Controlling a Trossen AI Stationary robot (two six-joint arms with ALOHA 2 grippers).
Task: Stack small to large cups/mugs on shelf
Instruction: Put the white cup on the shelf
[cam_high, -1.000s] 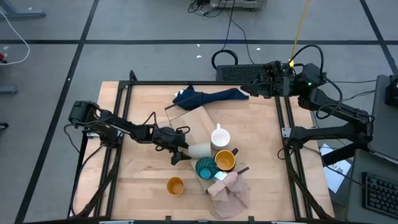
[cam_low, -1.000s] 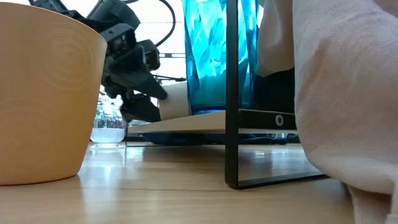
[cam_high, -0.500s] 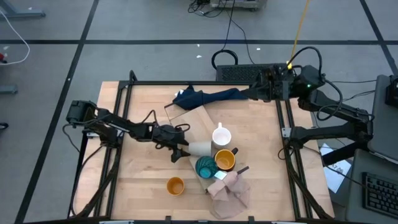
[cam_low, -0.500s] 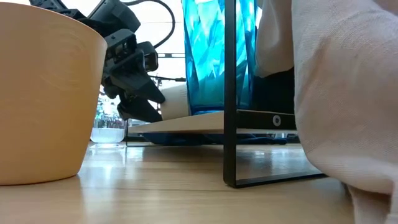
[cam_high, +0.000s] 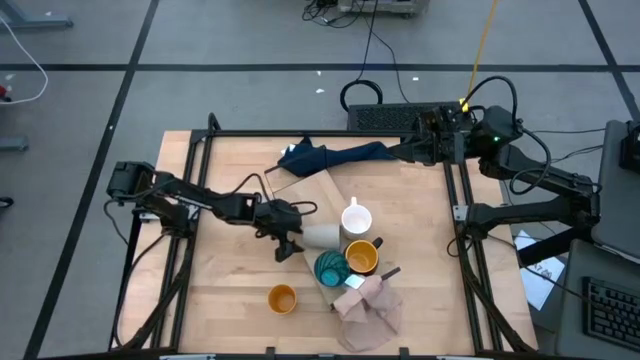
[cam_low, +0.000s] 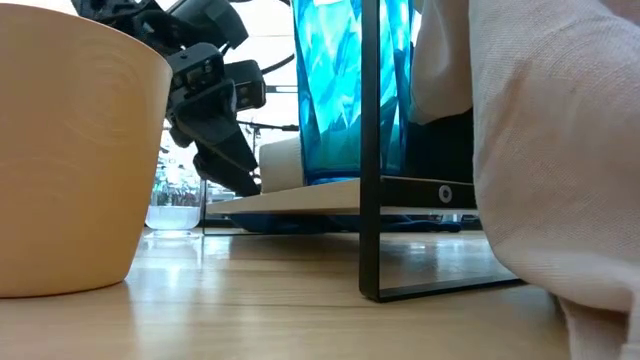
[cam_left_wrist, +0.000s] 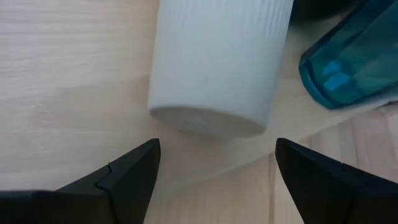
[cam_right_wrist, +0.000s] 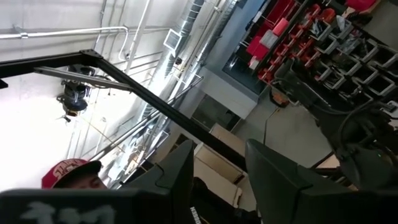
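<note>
Beige-grey ribbed cup (cam_left_wrist: 217, 65) lay on its side on the shelf (cam_high: 310, 190), just ahead of the wide left pincer (cam_left_wrist: 214, 171), untouched.

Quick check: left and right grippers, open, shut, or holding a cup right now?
Left gripper: open, empty, just short of the beige-grey cup.
Right gripper: open, empty, parked at the table's far edge.

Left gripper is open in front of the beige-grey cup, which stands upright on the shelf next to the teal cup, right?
Not quite. The beige-grey cup lies on its side on the shelf, as the left wrist view shows. The left gripper is open in front of it, beside the teal cup.
</note>
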